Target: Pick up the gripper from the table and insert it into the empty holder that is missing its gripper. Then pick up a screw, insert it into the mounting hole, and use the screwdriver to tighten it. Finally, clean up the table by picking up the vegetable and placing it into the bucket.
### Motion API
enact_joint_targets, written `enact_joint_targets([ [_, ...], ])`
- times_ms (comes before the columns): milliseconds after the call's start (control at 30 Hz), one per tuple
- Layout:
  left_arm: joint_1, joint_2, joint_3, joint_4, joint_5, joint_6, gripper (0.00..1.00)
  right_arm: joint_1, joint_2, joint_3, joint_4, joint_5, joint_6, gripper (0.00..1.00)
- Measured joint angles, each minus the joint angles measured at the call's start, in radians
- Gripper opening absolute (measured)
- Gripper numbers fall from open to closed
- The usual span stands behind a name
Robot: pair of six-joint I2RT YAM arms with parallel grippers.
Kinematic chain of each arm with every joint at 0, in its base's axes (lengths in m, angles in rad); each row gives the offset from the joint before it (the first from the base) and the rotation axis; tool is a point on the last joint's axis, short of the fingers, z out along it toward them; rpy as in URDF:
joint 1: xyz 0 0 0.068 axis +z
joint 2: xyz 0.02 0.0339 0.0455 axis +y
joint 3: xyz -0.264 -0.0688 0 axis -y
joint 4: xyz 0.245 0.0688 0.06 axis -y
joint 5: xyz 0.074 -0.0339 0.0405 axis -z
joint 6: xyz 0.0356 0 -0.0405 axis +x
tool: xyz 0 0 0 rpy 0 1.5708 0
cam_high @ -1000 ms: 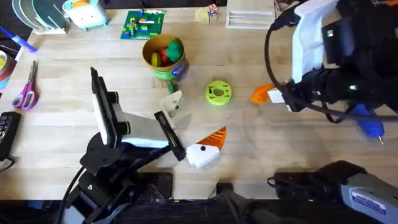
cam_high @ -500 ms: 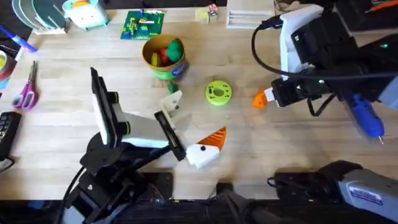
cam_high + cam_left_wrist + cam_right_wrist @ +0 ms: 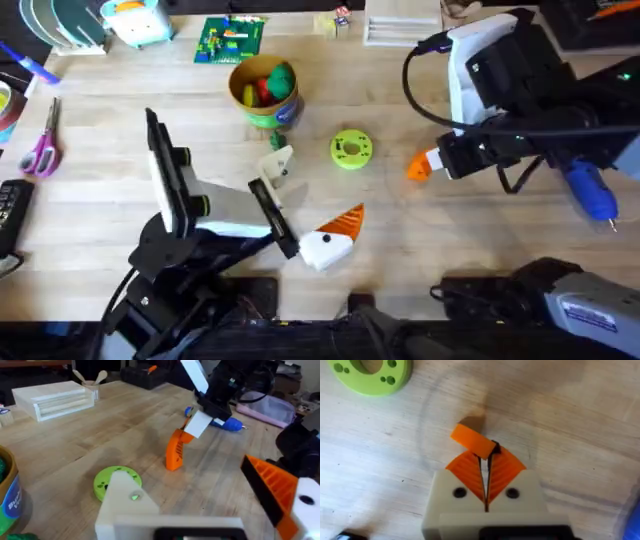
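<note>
Right gripper [image 3: 432,163] at the right of centre in the overhead frame, orange pads pressed together on the gripper [image 3: 417,167], the small orange ribbed wedge, pinched by one end and hanging just over the wood. From the left wrist view, same wedge [image 3: 175,450] upright under the white fingers, lower tip at or just above the table [image 3: 75,445]; contact impossible to tell. In the right wrist view, the wedge [image 3: 472,441] sticking out past the two closed pads [image 3: 465,467]. Left gripper [image 3: 310,205] low in the middle of the overhead frame, spread wide: one finger bare white, the holder [image 3: 277,162], the other carrying an orange pad [image 3: 346,221]. Lime-green disc [image 3: 351,149] lying between holder and right gripper, apart from both. Bucket [image 3: 266,92] in the upper middle, round red and green toy produce inside; a dark green piece, apparently the vegetable [image 3: 286,114], just beside its base. Screwdriver [image 3: 590,190] at the far right edge, flat on the wood, partly under the right arm.
</note>
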Motion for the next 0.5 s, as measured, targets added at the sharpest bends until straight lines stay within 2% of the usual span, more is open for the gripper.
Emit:
enact_joint_targets([
  [167,0.0,0.0,0.0,0.0,0.0,0.0,0.991,0.026,0.0,0.0,-0.005,0.007,0.0,0.013],
  [500,0.0,0.0,0.0,0.0,0.0,0.0,0.991,0.041,0.0,0.0,-0.037,0.009,0.0,0.101],
])
